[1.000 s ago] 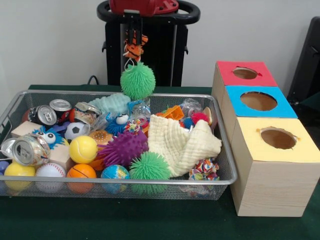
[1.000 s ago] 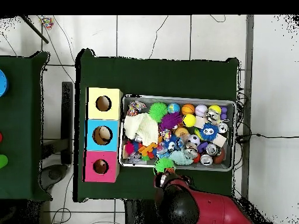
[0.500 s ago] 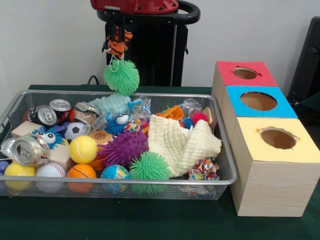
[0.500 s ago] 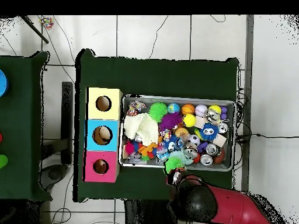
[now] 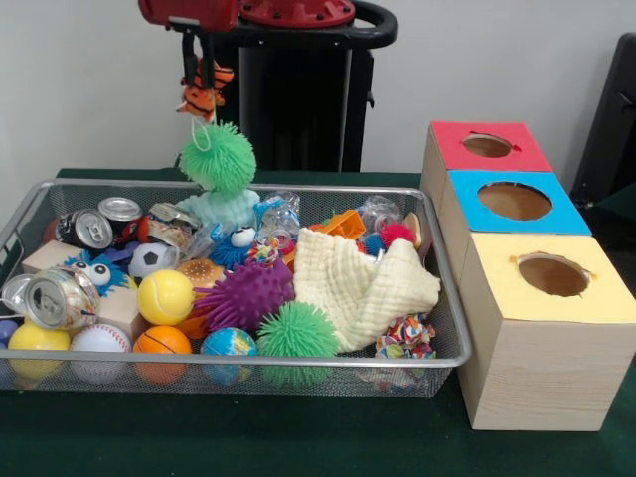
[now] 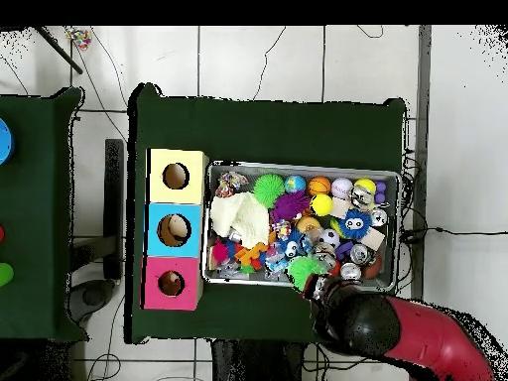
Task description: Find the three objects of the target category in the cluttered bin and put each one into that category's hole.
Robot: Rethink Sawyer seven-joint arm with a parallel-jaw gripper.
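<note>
My gripper (image 5: 200,72) hangs above the back left part of the wire bin (image 5: 298,364), shut on a small orange striped toy (image 5: 202,87). A green spiky ball (image 5: 217,157) dangles from that toy on a white loop, just over a pale teal cloth (image 5: 221,208). In the overhead view the same green spiky ball (image 6: 306,270) shows at the bin's lower edge, with the gripper (image 6: 318,288) beside it. Three boxes with holes stand next to the bin: red (image 5: 487,147), blue (image 5: 514,202) and yellow (image 5: 553,275).
The bin holds a second green spiky ball (image 5: 297,334), a purple spiky ball (image 5: 244,295), a cream cloth (image 5: 363,281), crushed cans (image 5: 62,298), and several small sport balls (image 5: 165,296). The overhead view shows the bin rim (image 6: 302,167) and the yellow box (image 6: 176,177).
The gripper has carried the orange toy and hanging green ball leftward in the front view, rightward in the overhead view, and the ball now hangs slightly higher over the bin.
</note>
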